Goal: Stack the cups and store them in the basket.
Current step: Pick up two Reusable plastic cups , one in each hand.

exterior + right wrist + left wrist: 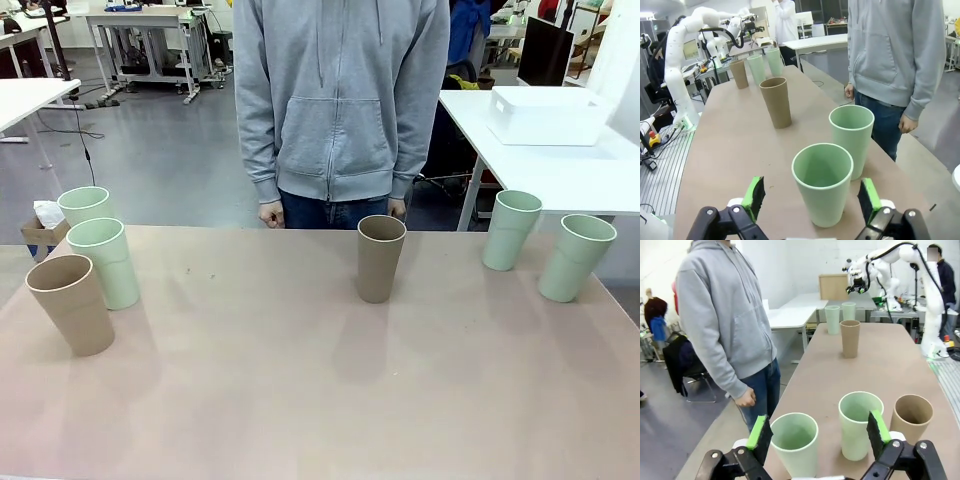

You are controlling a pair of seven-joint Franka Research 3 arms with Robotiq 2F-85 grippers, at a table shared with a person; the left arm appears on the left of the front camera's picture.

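Six cups stand on the tan table [300,400]. At its left end are two mint cups [85,205] [103,262] and a tan cup [72,303]. Another tan cup [380,257] stands mid-table, and two mint cups [511,230] [576,257] stand at the right. My left gripper [819,432] is open, hovering just short of the left mint cups [796,442] [860,425] and the tan cup [910,417]. My right gripper [811,200] is open, close behind the nearest mint cup [822,182]. The white basket [548,115] rests on a separate white table at the back right.
A person in a grey hoodie [340,100] stands at the far edge, hands [270,214] hanging by the table rim. The white side table [560,170] stands beyond the right corner. A cardboard box [40,232] sits on the floor at the left.
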